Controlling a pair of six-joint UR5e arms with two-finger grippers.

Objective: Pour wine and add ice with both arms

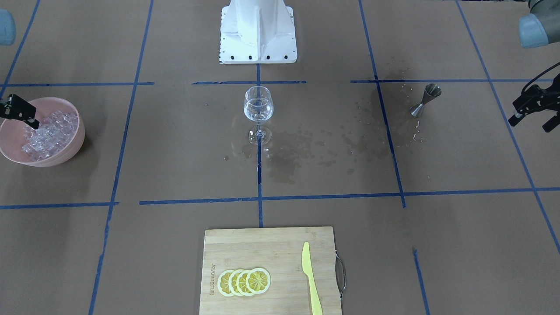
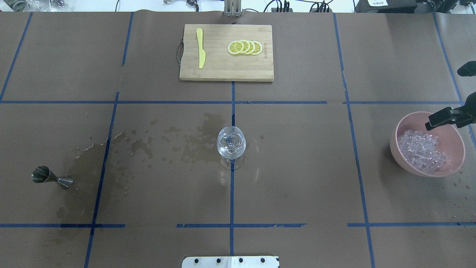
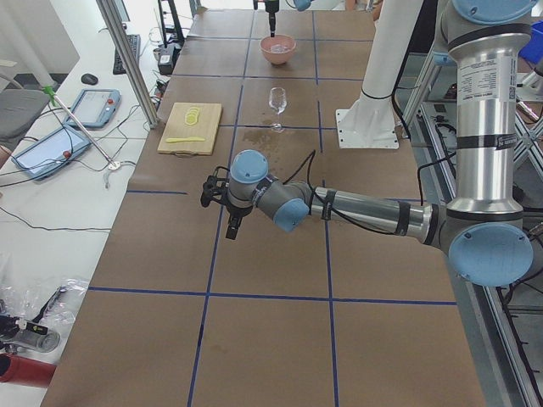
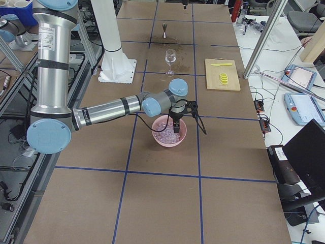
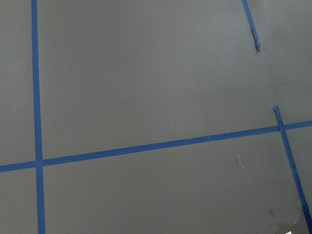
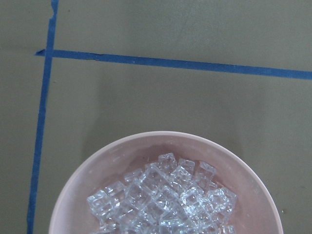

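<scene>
A wine glass (image 1: 258, 105) stands at the table's middle, with a little clear wine glinting in it; it also shows in the overhead view (image 2: 231, 143). A pink bowl (image 2: 397, 138) at the robot's right holds a heap of clear ice cubes (image 2: 422, 149), also seen in the right wrist view (image 6: 165, 200). My right gripper (image 2: 430, 124) hangs over the bowl's far rim, above the ice. Its fingers are wide open with nothing seen in them. My left gripper (image 1: 531, 124) is open and empty above bare table at the robot's far left, beyond a steel jigger (image 1: 425, 100).
A wooden board (image 1: 262, 245) at the operators' edge carries lemon slices (image 1: 245, 281) and a yellow knife (image 1: 311, 280). Wet spill stains (image 1: 297, 148) spread between the glass and the jigger. The white pedestal (image 1: 258, 30) stands behind the glass.
</scene>
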